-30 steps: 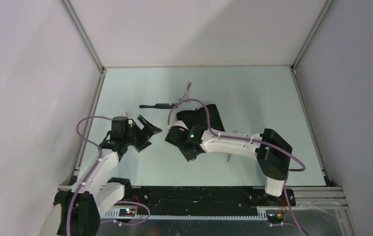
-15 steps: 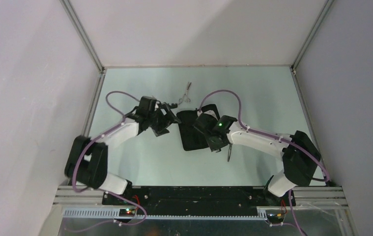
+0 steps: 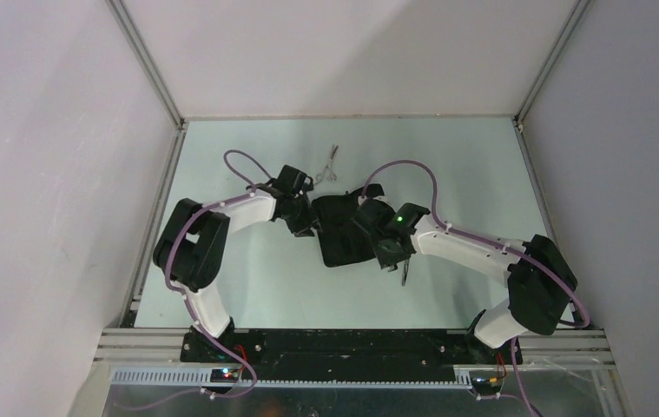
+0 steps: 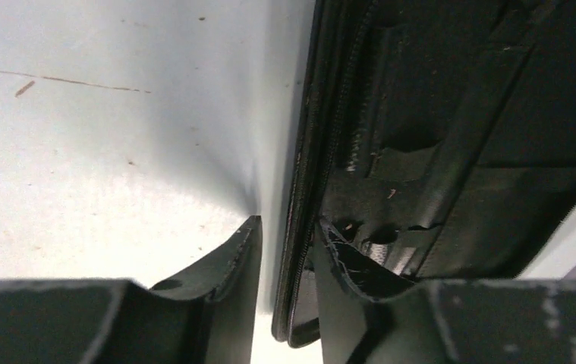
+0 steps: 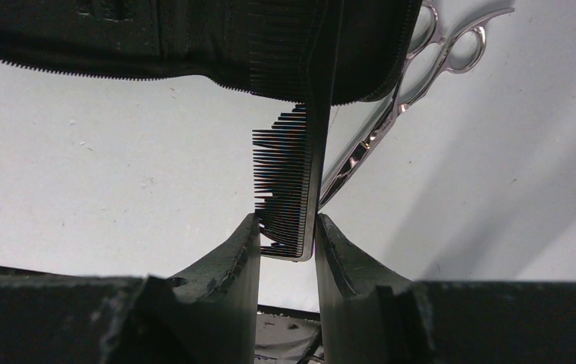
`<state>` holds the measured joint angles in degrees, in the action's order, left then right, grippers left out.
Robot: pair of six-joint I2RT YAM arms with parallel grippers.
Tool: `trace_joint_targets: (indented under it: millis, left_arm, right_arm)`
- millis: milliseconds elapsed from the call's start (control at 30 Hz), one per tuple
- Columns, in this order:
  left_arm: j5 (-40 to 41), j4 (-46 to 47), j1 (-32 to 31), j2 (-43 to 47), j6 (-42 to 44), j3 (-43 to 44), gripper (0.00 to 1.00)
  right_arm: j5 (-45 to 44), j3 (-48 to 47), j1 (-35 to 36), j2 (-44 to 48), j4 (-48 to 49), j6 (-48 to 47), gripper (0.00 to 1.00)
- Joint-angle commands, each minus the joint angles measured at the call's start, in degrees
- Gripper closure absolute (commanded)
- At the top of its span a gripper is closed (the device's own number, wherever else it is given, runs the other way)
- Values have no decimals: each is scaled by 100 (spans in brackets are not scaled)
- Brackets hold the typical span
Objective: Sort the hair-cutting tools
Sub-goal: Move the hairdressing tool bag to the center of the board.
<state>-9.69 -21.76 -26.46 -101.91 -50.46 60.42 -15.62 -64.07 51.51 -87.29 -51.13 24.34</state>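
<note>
The black case (image 3: pixel 343 230) lies open mid-table. My left gripper (image 3: pixel 306 221) is at its left edge; in the left wrist view the gripper (image 4: pixel 288 227) is closing on the zippered rim of the case (image 4: pixel 421 114). My right gripper (image 3: pixel 386 252) is at the case's near right corner. In the right wrist view it (image 5: pixel 286 224) is shut on a black comb (image 5: pixel 288 182), whose far end reaches into the case (image 5: pixel 193 38). One pair of silver scissors (image 3: pixel 330 165) lies behind the case. Another pair (image 5: pixel 413 91) lies by the case's edge, partly under it (image 3: pixel 405 274). A second comb shows partly beneath my left gripper.
Grey walls and metal rails (image 3: pixel 169 174) close in the pale table on three sides. The left arm's purple cable (image 3: pixel 239 161) loops over the table behind the left arm. The right arm's elbow (image 3: pixel 538 278) sits near the right front corner.
My left arm moved right and down to the case's left edge, and its jaws are closing there. My right gripper carried the comb right and back to the case's near corner.
</note>
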Motion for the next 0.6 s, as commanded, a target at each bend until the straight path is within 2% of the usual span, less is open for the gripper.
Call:
trace_joint_targets:
  millis: [0,100,133,200,567]
  left_arm:
    - [312,-294,-93,-49,230,147,71]
    - [437,-461,-153,25,306,149,84]
    - [448,-496,-164,50,343,147,92]
    - [505,-657,-178,141,401,131,99]
    - [1155,-1791,-202,1218,894,-399,100]
  right_arm:
    - [154,0,-49,255,-5,-83,100]
    - [213,2,-54,261,-73,-123,100]
    - [247,1,-54,253,-90,-140,100]
    - [302,2,-57,245,-150,-154,100]
    - [587,-2,193,165,-492,-149,100]
